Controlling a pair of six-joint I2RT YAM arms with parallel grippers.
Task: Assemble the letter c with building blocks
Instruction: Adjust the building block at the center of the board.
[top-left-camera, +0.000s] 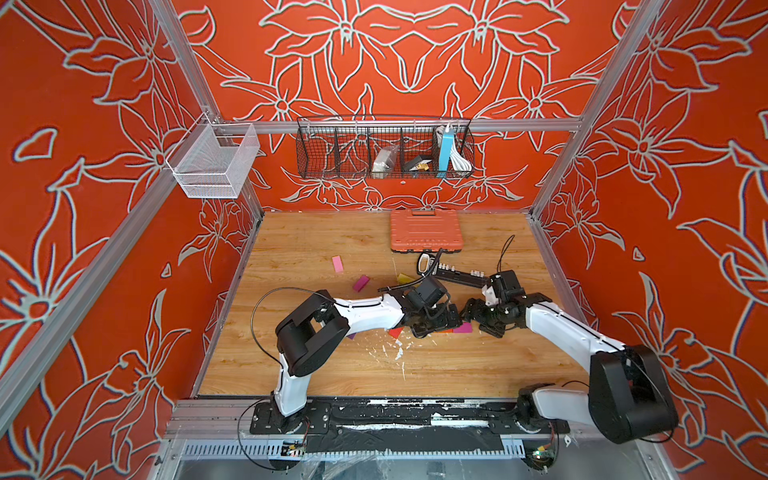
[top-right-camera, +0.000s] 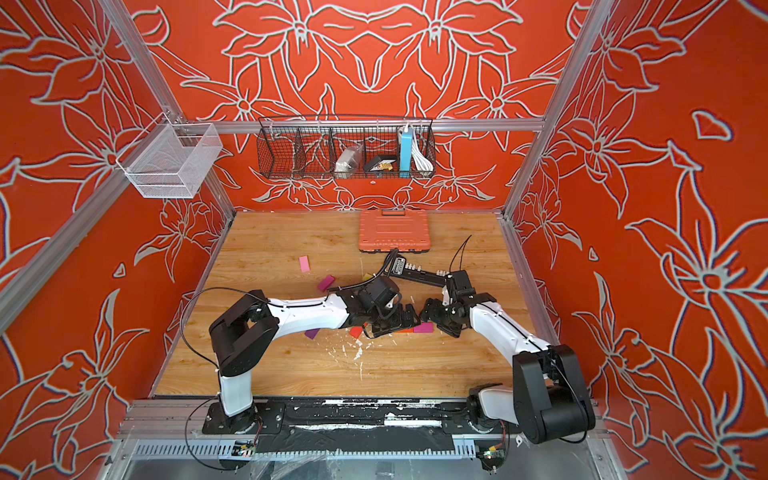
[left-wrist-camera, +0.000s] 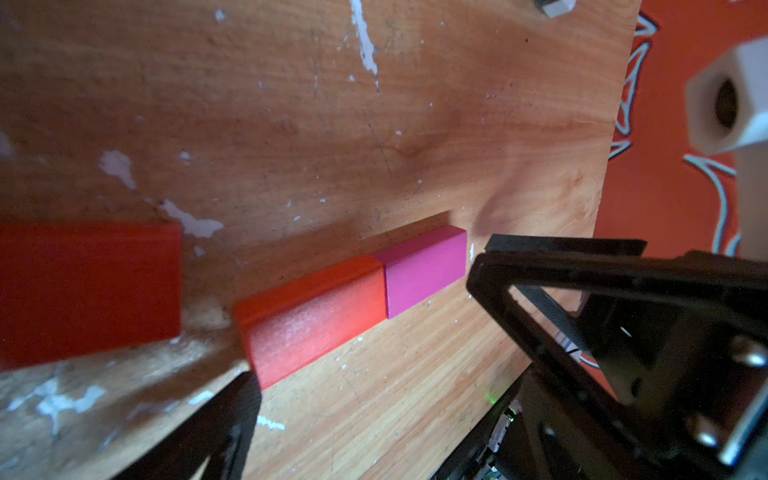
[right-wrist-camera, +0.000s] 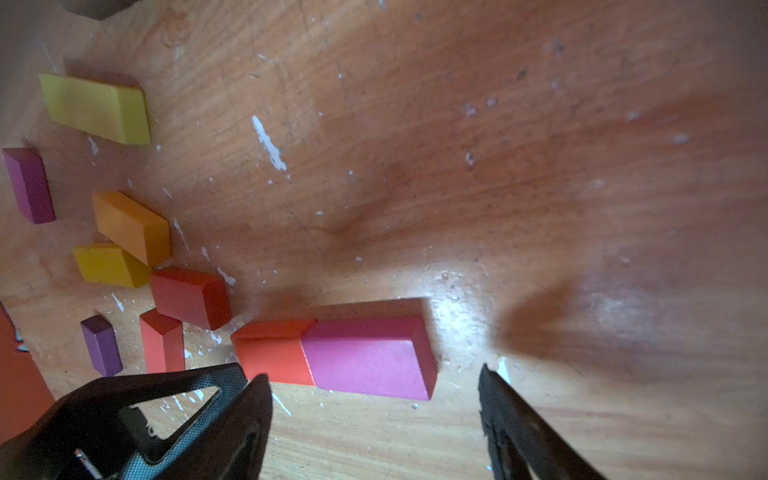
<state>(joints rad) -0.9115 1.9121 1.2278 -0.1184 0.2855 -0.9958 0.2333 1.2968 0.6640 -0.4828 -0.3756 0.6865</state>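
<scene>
Magenta block (right-wrist-camera: 370, 357) lies flat, its end touching orange block (right-wrist-camera: 274, 353). Right claw (right-wrist-camera: 370, 374) is spread, empty, just beside magenta block, nearer arm. Block's long axis runs jaw to jaw. Left claw (left-wrist-camera: 365, 320) is spread, empty, beside orange block.

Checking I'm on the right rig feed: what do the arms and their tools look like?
The left arm and right arm have white shells on the long links and bulky black joint housings. A thin black cable loops off each. The left tool and right tool are black; the right one's fingers show triangular cut-outs.
</scene>
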